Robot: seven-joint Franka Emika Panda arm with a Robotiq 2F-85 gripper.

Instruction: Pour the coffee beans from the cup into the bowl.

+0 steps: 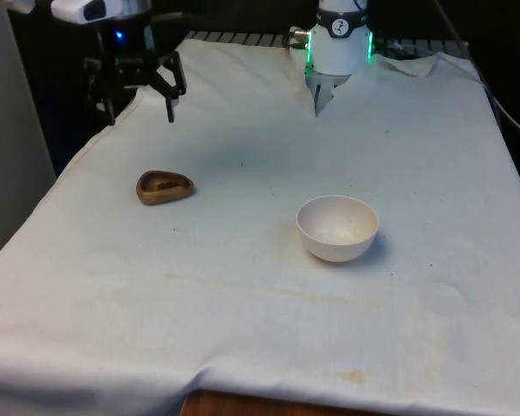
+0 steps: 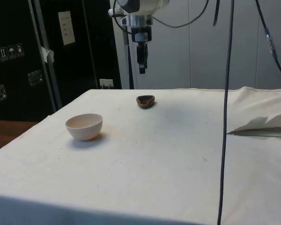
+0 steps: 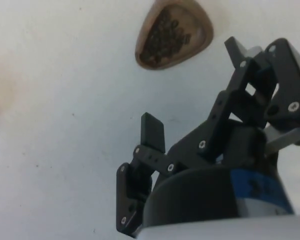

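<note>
Nearest in the front view, at the front view's right of centre: a round off-white bowl, upright on the white cloth, holding no beans. Farther back and toward the front view's left: a small brown wooden cup with a rounded three-cornered rim, upright, dark coffee beans visible inside, well apart from the bowl. Beyond that, over the table's far corner at the front view's left: the black two-finger gripper, hanging high above the cloth, pointing straight down, fingers spread wide, holding nothing. Above it, the white arm, reaching in from the top of the front view. From the side view, gripper suspended well above the cup, touching neither cup nor cloth
</note>
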